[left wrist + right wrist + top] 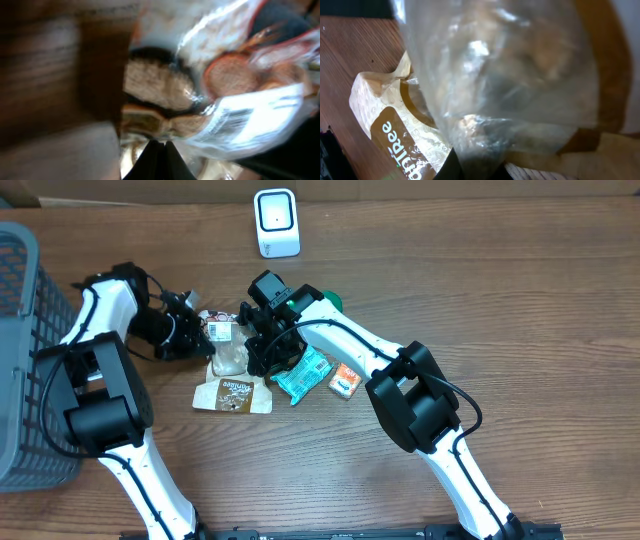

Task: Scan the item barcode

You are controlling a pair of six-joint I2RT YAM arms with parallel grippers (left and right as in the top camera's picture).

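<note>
item: clear snack bag [228, 355] in front of scanner [276, 222], held between both claws | left gripper [198, 330] closed, pinching bag's left edge | right gripper [256, 346] closed, pinching its right edge

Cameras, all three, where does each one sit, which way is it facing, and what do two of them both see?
Overhead: fixed above the wooden table, looking straight down; shows both arms, the white scanner, grey basket.
Left wrist: on the left arm, close against the clear bag and its barcode label; its dark jaws show at the bottom edge.
Right wrist: on the right arm, looking through the clear bag at the tan packet; jaws at bottom.
Shared: all three show the clear bag.
</note>
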